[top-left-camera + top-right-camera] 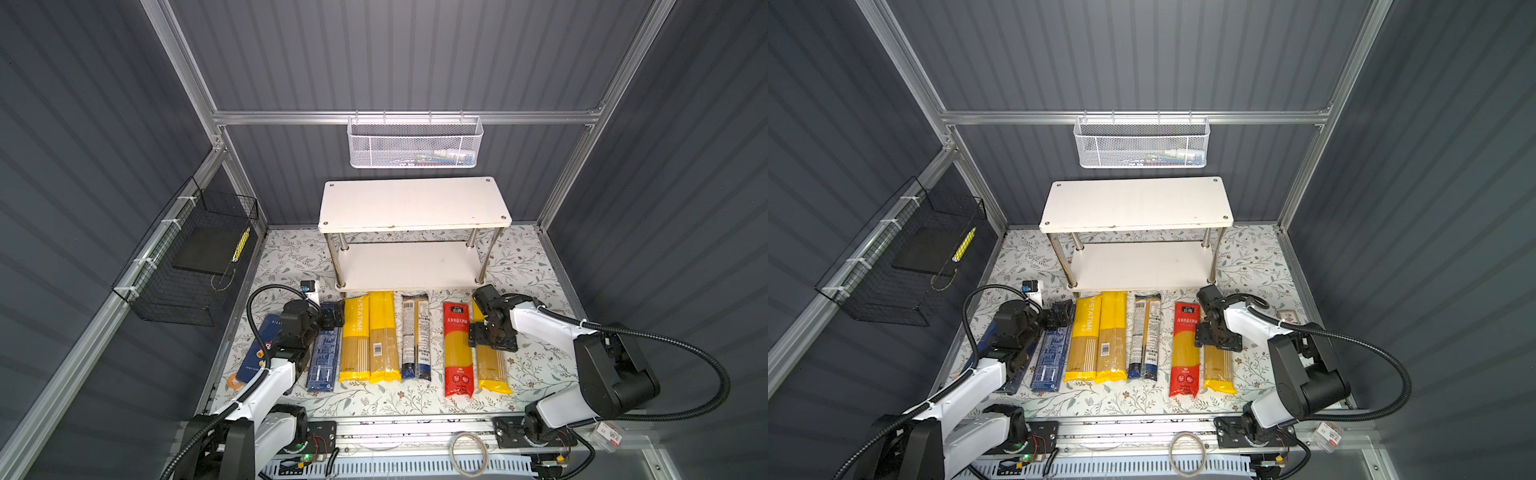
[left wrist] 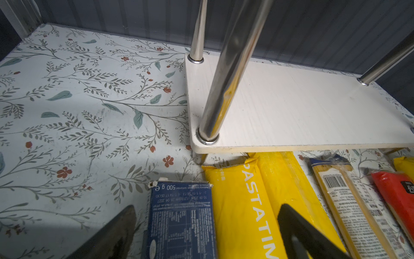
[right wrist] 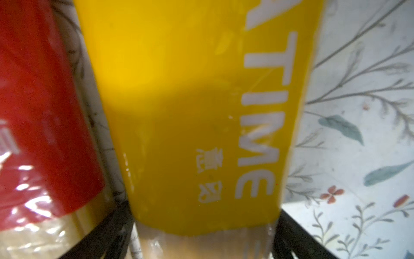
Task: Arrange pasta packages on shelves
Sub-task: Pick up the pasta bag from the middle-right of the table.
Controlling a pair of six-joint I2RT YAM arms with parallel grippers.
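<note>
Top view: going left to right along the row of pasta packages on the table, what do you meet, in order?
In a top view: wide blue box → narrow blue box → first yellow bag → second yellow bag → grey-and-blue bag → red bag → third yellow bag.

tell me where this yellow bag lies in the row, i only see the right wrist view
observer: The yellow plastic spaghetti bag is the rightmost package in the row. It lies flat on the floral table in front of the rack.
operator: anything on the rack yet
observer: No, both boards of the white two-tier shelf rack are bare.
operator: what is the left arm doing
observer: The left gripper is open over the rack-side end of the narrow blue cardboard box.
</note>
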